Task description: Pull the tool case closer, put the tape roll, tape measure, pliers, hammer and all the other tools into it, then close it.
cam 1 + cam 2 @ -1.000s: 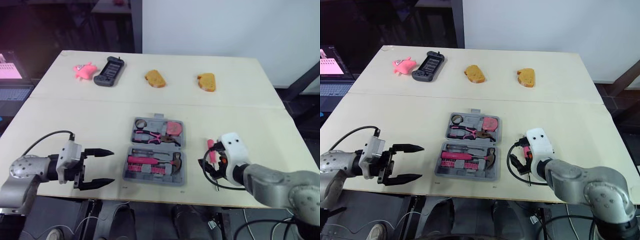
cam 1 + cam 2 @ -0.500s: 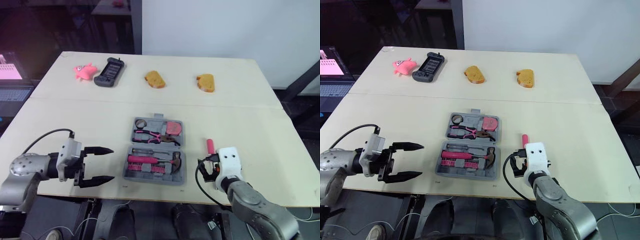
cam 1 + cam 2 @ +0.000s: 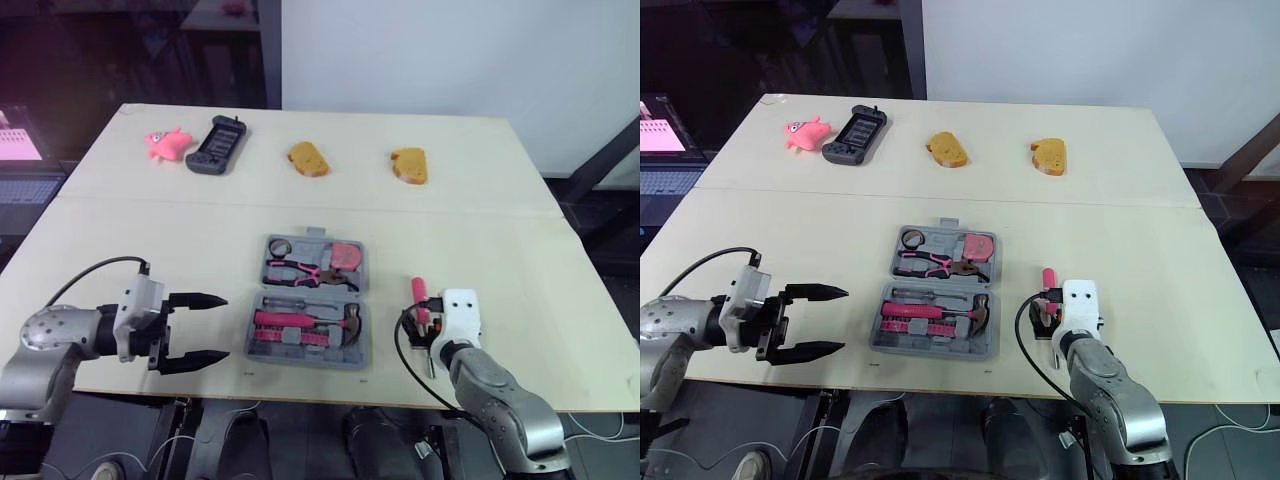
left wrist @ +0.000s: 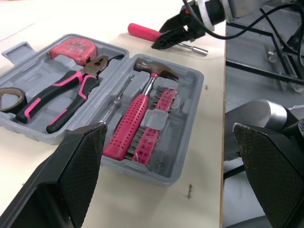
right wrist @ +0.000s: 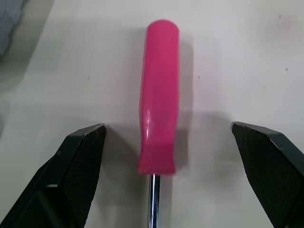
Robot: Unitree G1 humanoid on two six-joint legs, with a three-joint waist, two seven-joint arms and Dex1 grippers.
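Left gripper (image 3: 226, 327): spread wide and empty. It hovers low over the table (image 3: 150, 240) near the front edge, to the left of the case, pointing at it.

Tool case (image 3: 358, 355): open flat in the middle of the table, close to the front edge. In it we see the tape roll (image 4: 7, 95), pliers (image 4: 66, 97) and tape measure (image 4: 71, 47) in the far half, and the hammer (image 4: 137, 121) in the near half.

Pink-handled driver (image 5: 159, 95): the one tool we see outside the case. It lies flat on the table just to the right of the case, apart from it.

Long axis: roughly front to back, pink handle away from us, bare metal shaft toward the front edge.

Right gripper (image 5: 167, 128): parted, gripping nothing, right over the driver. One finger stands either side of the handle's near end, where the shaft begins. The handle runs on ahead along the line of the fingers.

Nearer arm: the right, by far; we judge closing the fingers is all the grasp needs.

Far row: pink toy (image 3: 168, 142), black handheld device (image 3: 216, 145) and two bread-like pieces (image 3: 309, 158) (image 3: 411, 165), all well apart from the work.

In the way: nothing lies between driver and case, though the case's raised right wall must be cleared.
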